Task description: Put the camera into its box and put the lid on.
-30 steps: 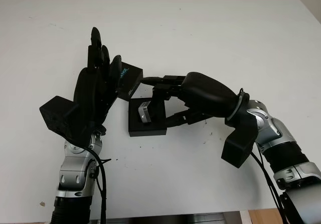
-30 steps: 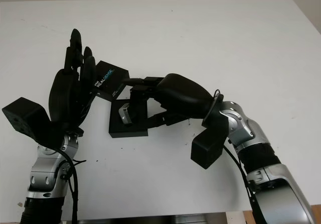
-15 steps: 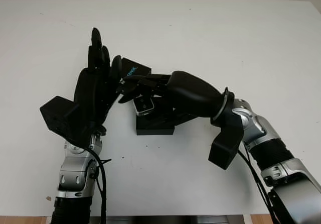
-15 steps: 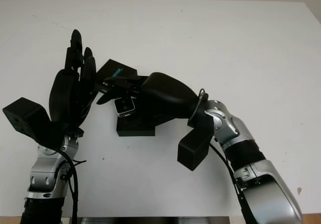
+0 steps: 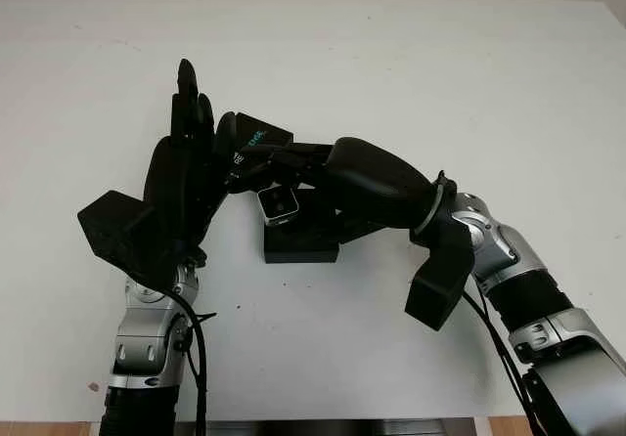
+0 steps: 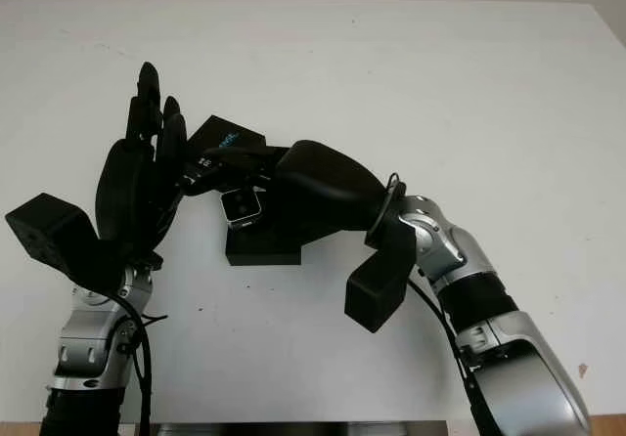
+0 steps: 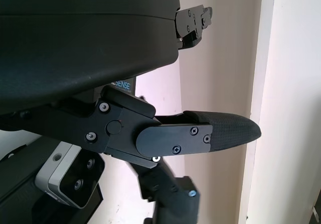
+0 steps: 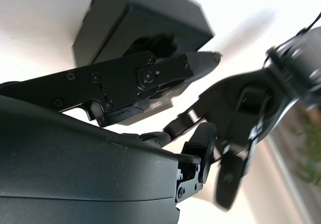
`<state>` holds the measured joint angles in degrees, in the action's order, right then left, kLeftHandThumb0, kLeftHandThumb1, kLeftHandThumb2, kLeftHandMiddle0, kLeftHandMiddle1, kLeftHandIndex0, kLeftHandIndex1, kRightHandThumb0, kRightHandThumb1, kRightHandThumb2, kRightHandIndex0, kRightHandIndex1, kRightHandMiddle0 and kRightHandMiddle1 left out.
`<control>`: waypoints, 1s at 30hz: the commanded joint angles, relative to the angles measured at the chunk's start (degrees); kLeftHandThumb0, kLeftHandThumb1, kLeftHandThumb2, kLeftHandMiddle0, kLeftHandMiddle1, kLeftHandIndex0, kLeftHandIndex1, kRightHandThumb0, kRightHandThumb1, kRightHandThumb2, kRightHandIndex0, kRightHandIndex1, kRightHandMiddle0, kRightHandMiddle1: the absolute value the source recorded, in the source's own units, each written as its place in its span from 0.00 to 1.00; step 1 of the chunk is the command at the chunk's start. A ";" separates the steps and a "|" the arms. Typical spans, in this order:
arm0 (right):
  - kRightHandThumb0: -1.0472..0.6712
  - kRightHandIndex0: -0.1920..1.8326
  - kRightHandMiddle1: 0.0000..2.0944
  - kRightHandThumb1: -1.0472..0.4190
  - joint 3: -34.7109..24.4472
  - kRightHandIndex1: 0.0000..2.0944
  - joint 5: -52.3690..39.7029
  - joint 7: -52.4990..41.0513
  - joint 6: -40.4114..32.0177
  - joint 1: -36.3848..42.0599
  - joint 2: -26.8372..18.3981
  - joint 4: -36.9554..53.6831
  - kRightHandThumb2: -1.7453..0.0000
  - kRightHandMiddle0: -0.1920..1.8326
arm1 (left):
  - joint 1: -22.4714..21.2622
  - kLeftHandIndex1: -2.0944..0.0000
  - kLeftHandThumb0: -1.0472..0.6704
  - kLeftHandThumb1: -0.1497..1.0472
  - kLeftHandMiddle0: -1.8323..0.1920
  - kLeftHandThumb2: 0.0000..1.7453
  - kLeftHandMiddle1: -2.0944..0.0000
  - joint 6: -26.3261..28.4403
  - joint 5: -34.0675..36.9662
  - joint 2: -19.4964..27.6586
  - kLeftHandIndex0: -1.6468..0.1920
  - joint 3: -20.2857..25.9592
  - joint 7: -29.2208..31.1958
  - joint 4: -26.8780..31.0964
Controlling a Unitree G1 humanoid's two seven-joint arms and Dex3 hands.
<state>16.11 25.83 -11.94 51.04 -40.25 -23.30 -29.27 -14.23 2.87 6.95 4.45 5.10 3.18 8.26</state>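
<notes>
2 hands meet over the white table [image 5: 489,84]. My right hand [image 5: 364,184] has its fingers open beside the small silver camera [image 5: 279,202], which rests on the open black box [image 5: 301,240], lens side facing me. My left hand [image 5: 186,177] stands upright just left of it, palm above the black lid [image 5: 256,135], which tilts up behind the camera; those fingers do not grasp it.

white table [image 5: 440,84], black box [image 5: 301,243] on it
</notes>
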 commanded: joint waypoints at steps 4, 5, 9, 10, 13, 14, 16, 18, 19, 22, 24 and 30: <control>0.17 0.23 0.38 0.06 -2.27 0.00 -2.60 -1.79 -7.43 0.30 -0.53 4.36 0.97 0.08 | 0.21 1.00 0.15 1.00 1.00 0.26 1.00 -0.81 -0.13 -0.01 1.00 0.23 -0.15 0.88; 0.16 0.23 0.38 0.07 -2.68 0.00 -3.23 -2.36 -9.28 0.63 -0.67 5.45 0.98 0.08 | 0.27 1.00 0.16 1.00 1.00 0.26 1.00 -0.75 0.02 -0.05 1.00 0.28 -0.13 1.01; 0.14 0.20 0.35 0.08 -4.21 0.00 -6.98 -6.21 -16.78 2.75 -1.38 9.85 0.97 0.11 | 0.60 1.00 0.16 1.00 1.00 0.26 1.00 0.11 0.37 0.07 1.00 0.43 -0.11 1.89; 0.14 0.18 0.34 0.08 -4.49 0.00 -8.23 -7.68 -18.94 3.37 -1.56 11.05 0.97 0.10 | 0.69 1.00 0.16 1.00 1.00 0.26 1.00 0.33 0.47 0.13 1.00 0.50 -0.09 2.11; 0.14 0.11 0.31 0.09 -5.22 0.00 -12.19 -12.12 -24.68 4.92 -1.91 13.71 0.97 0.09 | 0.85 1.00 0.15 1.00 1.00 0.27 1.00 1.27 0.59 0.45 1.00 0.66 0.10 2.71; 0.14 0.09 0.29 0.10 -5.47 0.00 -13.50 -13.41 -26.39 5.50 -1.94 14.33 0.97 0.09 | 0.88 1.00 0.15 1.00 1.00 0.27 1.00 1.49 0.76 0.53 1.00 0.74 0.27 2.89; 0.14 0.06 0.24 0.11 -5.86 0.01 -15.93 -15.72 -29.01 6.63 -1.99 15.09 0.97 0.11 | 0.88 1.00 0.15 1.00 1.00 0.28 1.00 1.38 1.03 0.63 1.00 0.92 0.57 2.92; 0.15 0.05 0.20 0.12 -6.18 0.01 -17.37 -17.11 -30.25 7.64 -2.01 15.27 0.97 0.13 | 0.77 1.00 0.15 1.00 1.00 0.28 1.00 1.55 1.05 0.81 1.00 0.97 0.74 2.90; 0.15 0.05 0.19 0.12 -6.32 0.02 -18.06 -17.70 -30.99 8.16 -1.90 15.36 0.97 0.13 | 0.73 1.00 0.15 1.00 1.00 0.28 1.00 1.69 0.98 0.86 1.00 1.02 0.70 2.90; 0.14 0.04 0.17 0.12 -6.48 0.02 -19.62 -18.82 -32.24 9.59 -1.49 15.22 0.97 0.15 | 0.55 1.00 0.15 1.00 1.00 0.29 1.00 1.79 0.80 0.83 1.00 1.23 0.42 2.78; 0.14 0.04 0.16 0.12 -6.50 0.02 -20.57 -19.34 -32.92 10.27 -0.99 15.11 0.97 0.16 | 0.49 1.00 0.15 1.00 1.00 0.29 1.00 2.09 0.88 0.89 1.00 1.42 0.32 2.85; 0.13 0.06 0.18 0.12 -6.33 0.03 -21.42 -17.74 -33.84 13.46 1.88 14.30 0.97 0.20 | 0.02 1.00 0.15 1.00 1.00 0.29 1.00 2.51 0.86 1.24 1.00 1.77 0.40 2.62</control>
<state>10.09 5.22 -30.09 17.57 -28.04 -22.21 -15.07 -13.97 5.20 7.85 5.09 6.49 3.53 9.98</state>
